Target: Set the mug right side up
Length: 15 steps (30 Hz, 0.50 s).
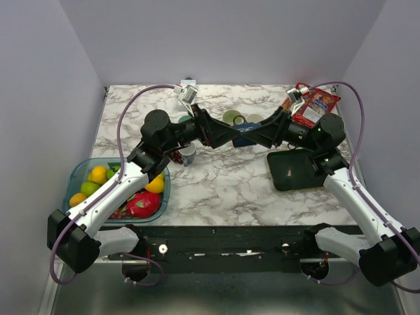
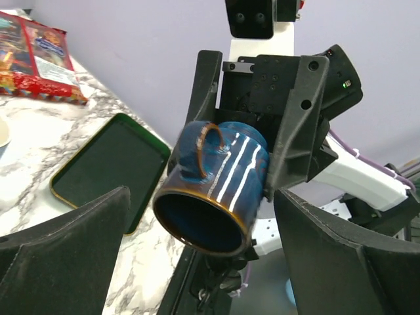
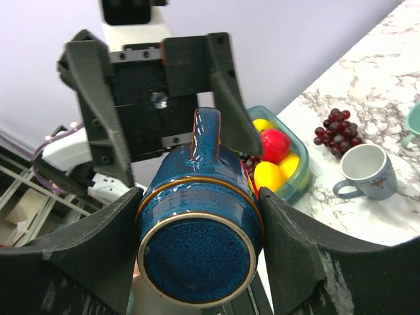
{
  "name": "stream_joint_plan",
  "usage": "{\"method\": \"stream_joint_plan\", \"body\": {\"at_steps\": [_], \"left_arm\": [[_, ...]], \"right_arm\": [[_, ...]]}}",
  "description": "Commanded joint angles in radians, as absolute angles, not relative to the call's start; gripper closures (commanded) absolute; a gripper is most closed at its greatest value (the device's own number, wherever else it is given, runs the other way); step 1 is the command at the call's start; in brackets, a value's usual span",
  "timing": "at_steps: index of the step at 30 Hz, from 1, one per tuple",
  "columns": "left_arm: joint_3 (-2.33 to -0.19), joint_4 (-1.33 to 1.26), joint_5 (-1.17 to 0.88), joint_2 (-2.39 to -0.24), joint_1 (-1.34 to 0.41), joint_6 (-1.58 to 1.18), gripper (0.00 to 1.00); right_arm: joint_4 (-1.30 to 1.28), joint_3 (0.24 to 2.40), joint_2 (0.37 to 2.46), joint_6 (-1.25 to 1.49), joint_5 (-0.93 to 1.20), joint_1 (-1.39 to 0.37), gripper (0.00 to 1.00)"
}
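The table (image 1: 223, 190) bears a fruit container (image 1: 77, 172) at its near left, with fruit in it. Grapes (image 3: 336, 128) lie just right of the container's far corner, and a cup (image 3: 364, 170) stands upright beside them. A tray (image 1: 302, 177) lies on the right side, with snack packets (image 1: 315, 105) behind it at the back right. Two other cups (image 1: 231, 118) stand at the back middle. Above the middle, the mug (image 3: 197, 243) lies sideways, handle up, between the right gripper's (image 3: 200, 262) fingers, touching both. Its mouth faces the left gripper (image 2: 210, 256), whose fingers stand apart from it.
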<state>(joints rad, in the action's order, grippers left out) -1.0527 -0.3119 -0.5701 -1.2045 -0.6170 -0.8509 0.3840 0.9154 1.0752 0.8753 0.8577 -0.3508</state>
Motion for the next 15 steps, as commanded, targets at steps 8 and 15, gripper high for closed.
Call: {"method": "stream_joint_plan", "body": {"at_steps": [8,15], "left_arm": [[-1.022,-0.389,-0.629,-1.198,-0.623,-0.931,0.35],[-1.023,-0.474,-0.653,-1.250,-0.623,-0.996,0.56]], "right_arm": [[0.409,0.953,1.100,0.854,0.813,-0.359,1.00],[0.426,0.948,1.114,0.859,0.825,-0.370,1.00]]}}
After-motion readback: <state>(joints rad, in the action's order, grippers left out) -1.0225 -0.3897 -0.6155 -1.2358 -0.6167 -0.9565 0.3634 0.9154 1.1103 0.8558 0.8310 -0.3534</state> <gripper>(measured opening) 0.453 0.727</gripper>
